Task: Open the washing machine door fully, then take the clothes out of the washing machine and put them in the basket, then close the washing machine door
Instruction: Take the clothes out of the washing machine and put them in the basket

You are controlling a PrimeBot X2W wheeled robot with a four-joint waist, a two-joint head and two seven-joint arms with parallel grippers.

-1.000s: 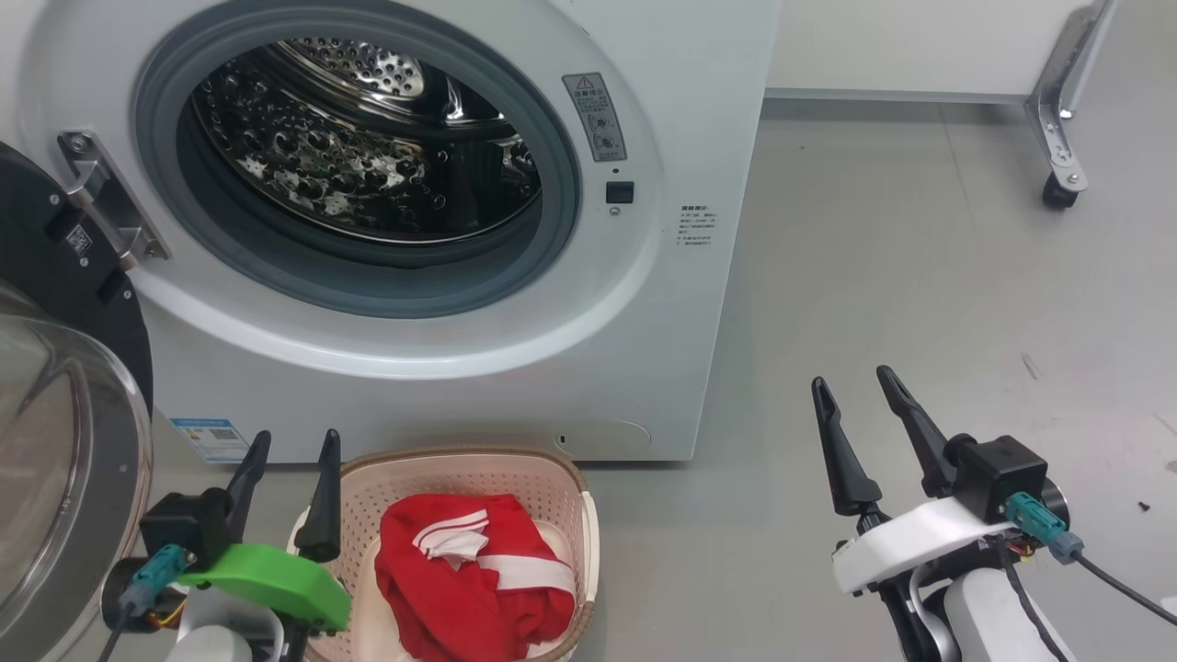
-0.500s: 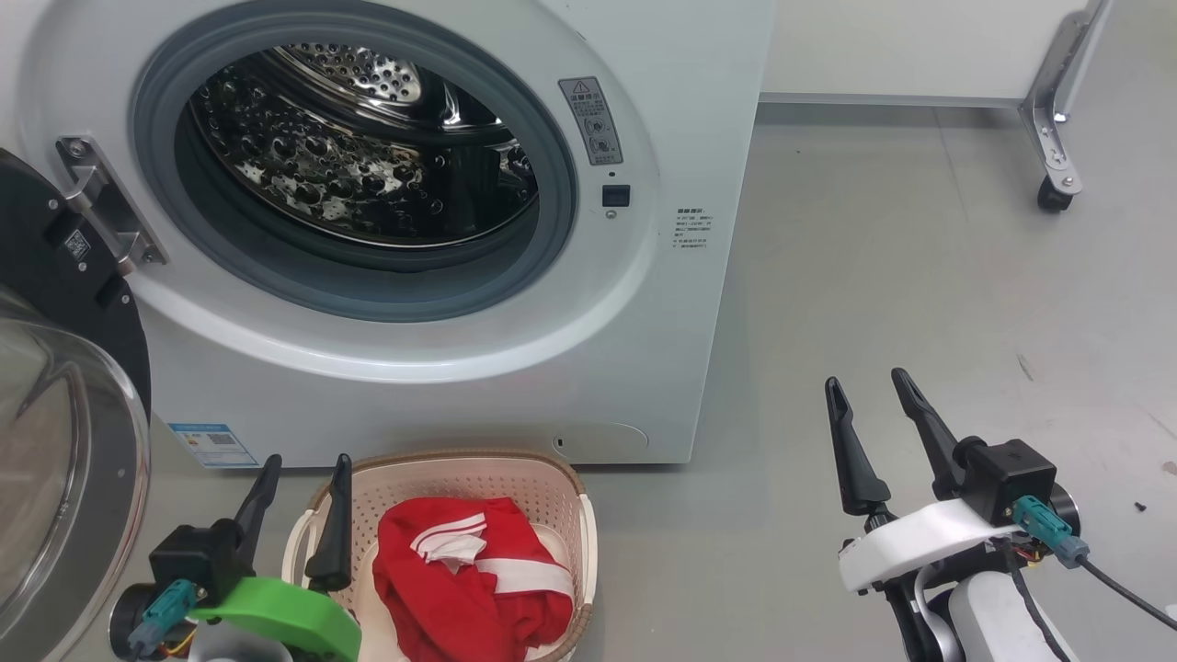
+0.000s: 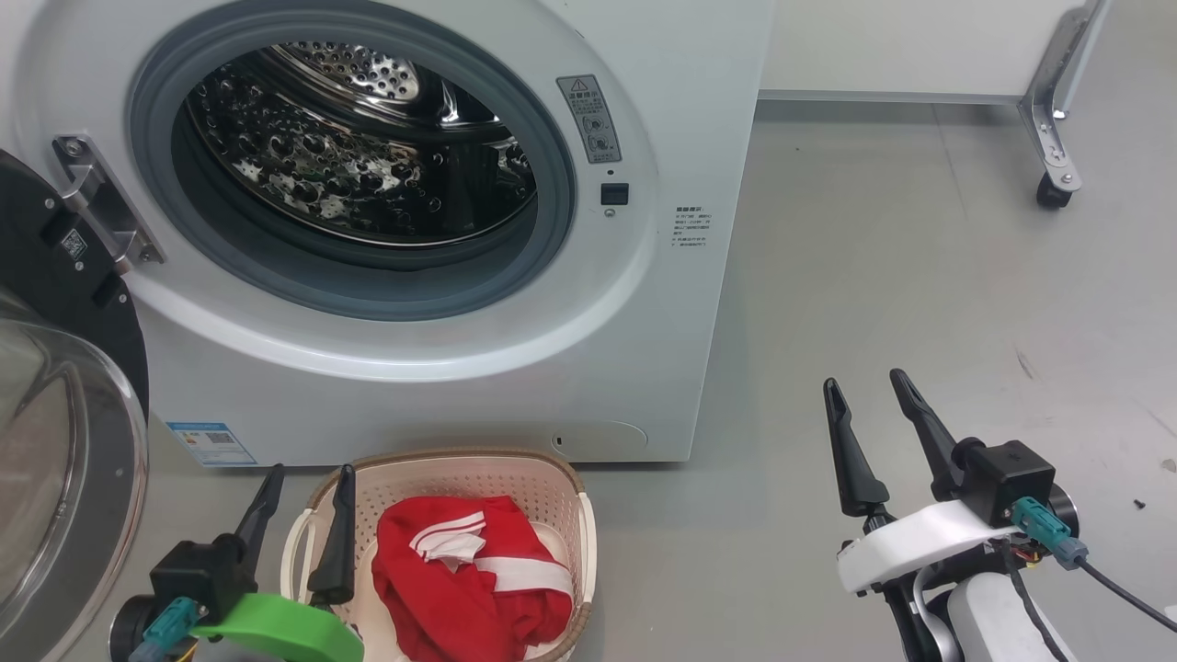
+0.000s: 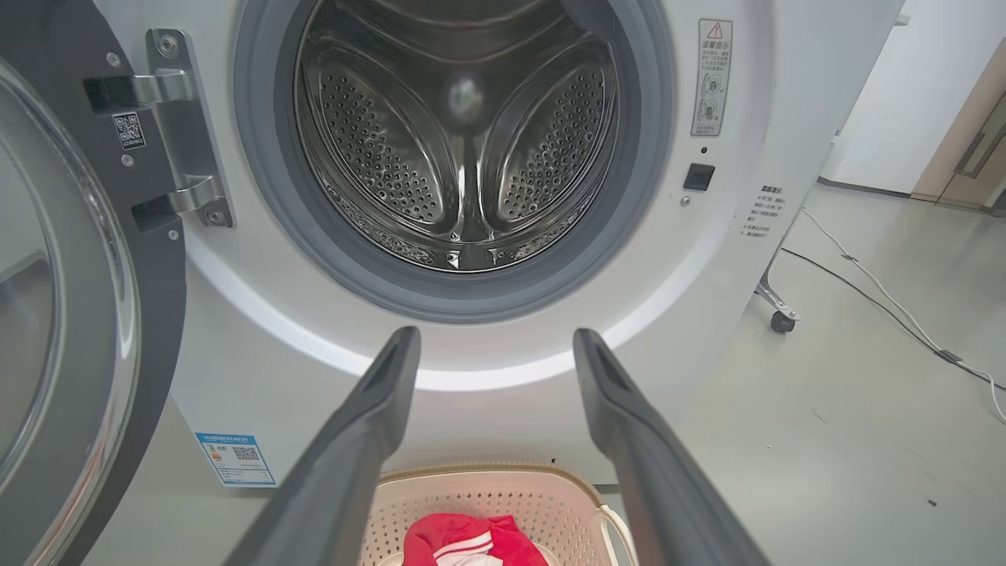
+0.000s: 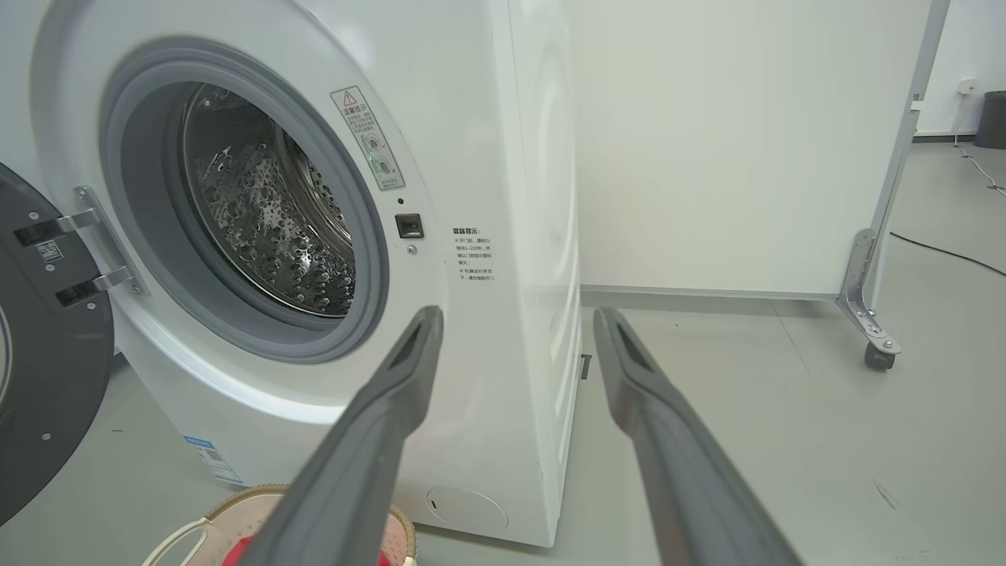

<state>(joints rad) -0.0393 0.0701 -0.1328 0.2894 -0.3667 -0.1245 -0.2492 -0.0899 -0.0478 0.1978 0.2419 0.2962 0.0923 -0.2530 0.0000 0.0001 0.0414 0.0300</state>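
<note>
1. The left gripper [image 3: 311, 471], two long dark fingers on a green mount, stands spread and empty at the left edge of a small cream perforated plastic basket [image 3: 524, 483] with a brown woven-look rim. Its inner finger overlaps the basket's white handle; I cannot tell whether they touch.
2. Bright red soft clothes [image 3: 469, 575] with broad white stripes lie bunched inside the basket, just right of that gripper and apart from its fingers.
3. The right gripper [image 3: 863, 380], on a white mount, is likewise spread and empty over the bare grey floor [image 3: 874, 276], well right of the basket.
4. The basket stands just before the big white front-loading washing machine [image 3: 460, 368], below its grey rubber-ringed port.
5. The large round glossy black door [image 3: 55, 276], with its bulging clear glass bowl, hangs swung open on a metal hinge [image 3: 101, 198], just left of the left gripper.
6. Through the open port the perforated steel drum [image 3: 349, 165] is in plain view.
7. Farthest right, a white panel's metal foot [image 3: 1048, 138] rests on a black caster.
</note>
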